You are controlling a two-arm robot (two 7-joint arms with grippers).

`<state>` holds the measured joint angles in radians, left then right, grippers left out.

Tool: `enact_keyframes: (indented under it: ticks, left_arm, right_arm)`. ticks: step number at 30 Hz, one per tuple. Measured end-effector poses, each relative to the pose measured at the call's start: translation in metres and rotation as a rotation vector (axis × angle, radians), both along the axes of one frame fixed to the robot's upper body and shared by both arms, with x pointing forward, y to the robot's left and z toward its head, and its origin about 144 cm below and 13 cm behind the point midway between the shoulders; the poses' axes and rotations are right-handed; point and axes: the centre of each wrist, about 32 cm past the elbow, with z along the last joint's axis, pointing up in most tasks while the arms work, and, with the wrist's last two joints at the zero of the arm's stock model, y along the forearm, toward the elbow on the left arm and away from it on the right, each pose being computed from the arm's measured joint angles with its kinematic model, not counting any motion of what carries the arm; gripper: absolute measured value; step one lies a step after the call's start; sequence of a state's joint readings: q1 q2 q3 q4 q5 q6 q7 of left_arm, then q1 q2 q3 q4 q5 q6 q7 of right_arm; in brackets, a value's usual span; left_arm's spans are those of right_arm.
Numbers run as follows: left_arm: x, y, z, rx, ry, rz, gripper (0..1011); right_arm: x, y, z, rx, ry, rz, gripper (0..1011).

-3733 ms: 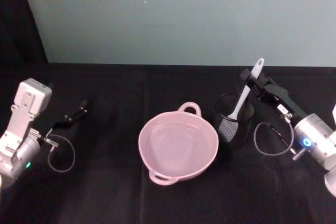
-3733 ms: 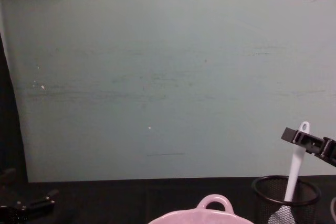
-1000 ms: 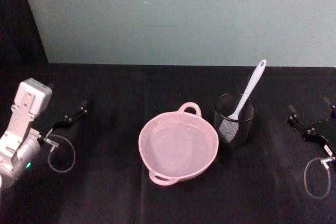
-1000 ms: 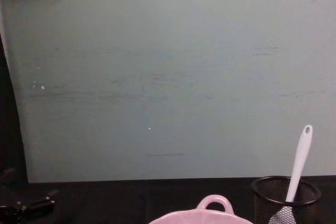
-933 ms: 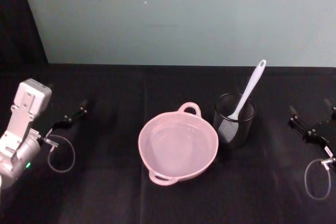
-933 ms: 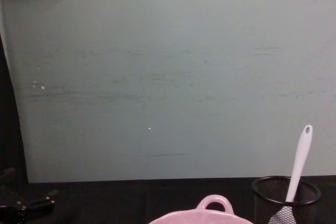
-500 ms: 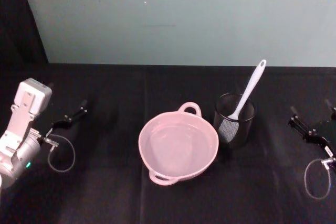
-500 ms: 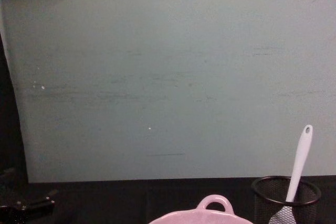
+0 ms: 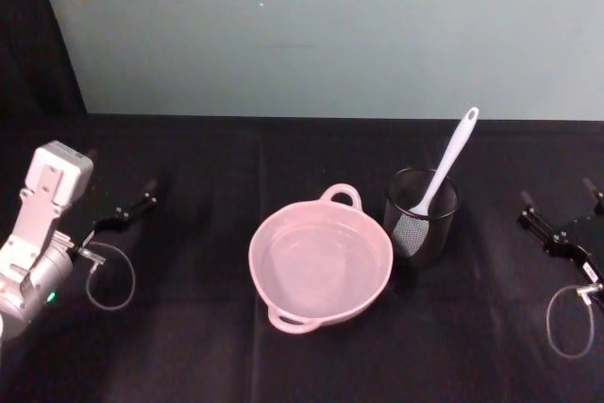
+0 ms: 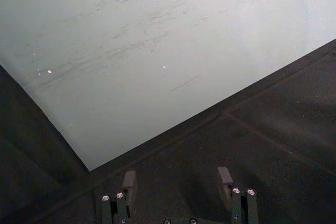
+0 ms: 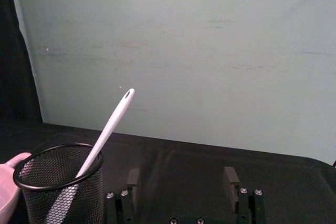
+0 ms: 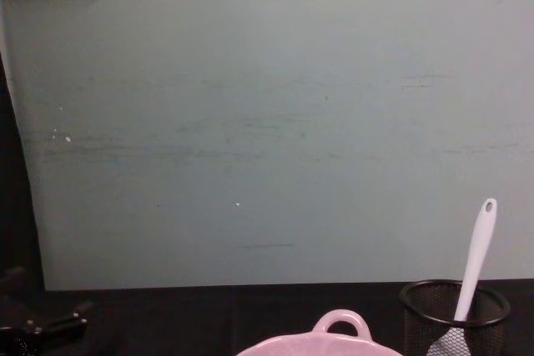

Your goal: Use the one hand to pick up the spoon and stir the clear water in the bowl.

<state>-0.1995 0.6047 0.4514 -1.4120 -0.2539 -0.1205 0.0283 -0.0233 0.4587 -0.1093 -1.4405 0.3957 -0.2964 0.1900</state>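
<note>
The spoon (image 9: 446,163) stood tilted in the black mesh cup (image 9: 421,216), blade down, handle end leaning up and away from the pink bowl (image 9: 321,264) just beside the cup. I saw my right gripper (image 9: 561,219) well apart from the cup, toward the table's (image 9: 189,346) right edge, its fingers (image 11: 229,177) spread and holding nothing. Bare black table lay between that gripper and the cup. My left gripper (image 9: 129,209) rested far to the left, fingers (image 10: 224,177) apart and empty, with open table between it and the bowl.
</note>
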Motion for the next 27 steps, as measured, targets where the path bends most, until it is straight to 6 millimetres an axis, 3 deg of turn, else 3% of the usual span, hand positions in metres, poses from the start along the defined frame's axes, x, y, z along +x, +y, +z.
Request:
enact_keyframes:
  ticks: [27]
  left_arm:
    - [0.0000, 0.0000, 0.0000, 0.000, 0.000, 0.000, 1005]
  right_arm:
    - [0.0001, 0.0001, 0.0004, -0.001, 0.000, 0.000, 1003]
